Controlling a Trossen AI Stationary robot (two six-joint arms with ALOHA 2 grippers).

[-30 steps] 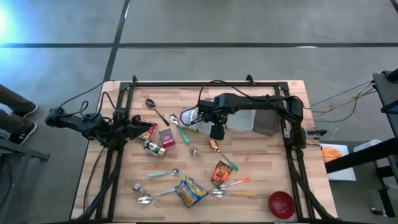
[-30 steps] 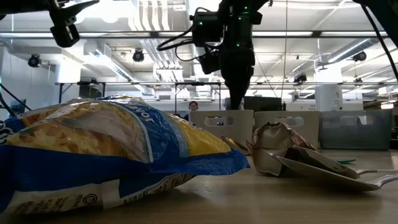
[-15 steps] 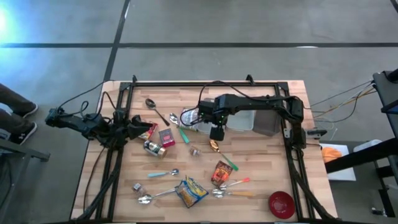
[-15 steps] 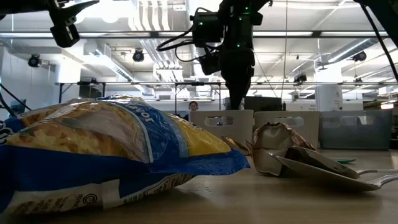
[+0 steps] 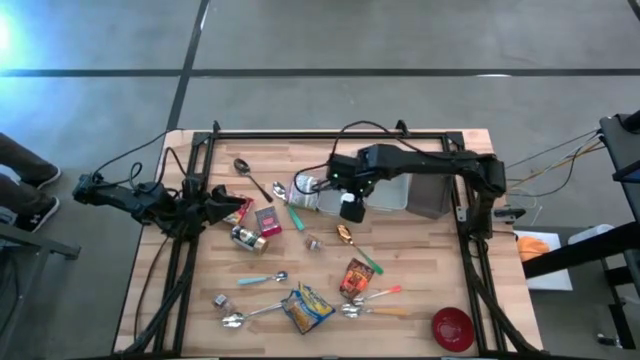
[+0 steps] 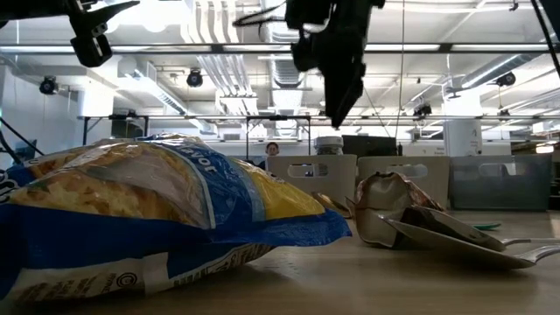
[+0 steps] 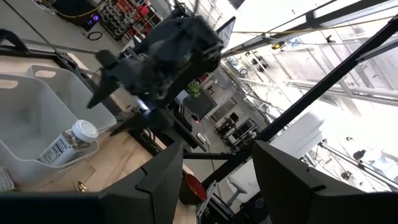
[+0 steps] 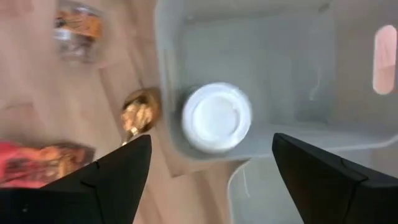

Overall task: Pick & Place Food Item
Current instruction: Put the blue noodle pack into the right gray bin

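A clear bottle with a white cap (image 8: 216, 117) and a printed label (image 7: 60, 149) stands tilted in the grey bin (image 5: 385, 192), against its near wall; its cap (image 6: 330, 141) shows above the bin. My right gripper (image 8: 208, 186) hangs open straight above the cap, pointing down and clear of it (image 6: 338, 103). My left gripper (image 7: 217, 180) waits at the table's left edge (image 5: 224, 205), fingers apart with nothing between them.
A second grey bin (image 5: 430, 195) stands right of the first. A gold spoon (image 8: 139, 112) lies just outside the bin's near wall. Packets, spoons, a small jar (image 5: 315, 243) and a chip bag (image 5: 305, 308) litter the middle and near side. A red bowl (image 5: 452, 328) sits near right.
My right gripper has opened, let go of the bottle and risen straight up off it. The bottle stays in the bin, its white cap now uncovered.
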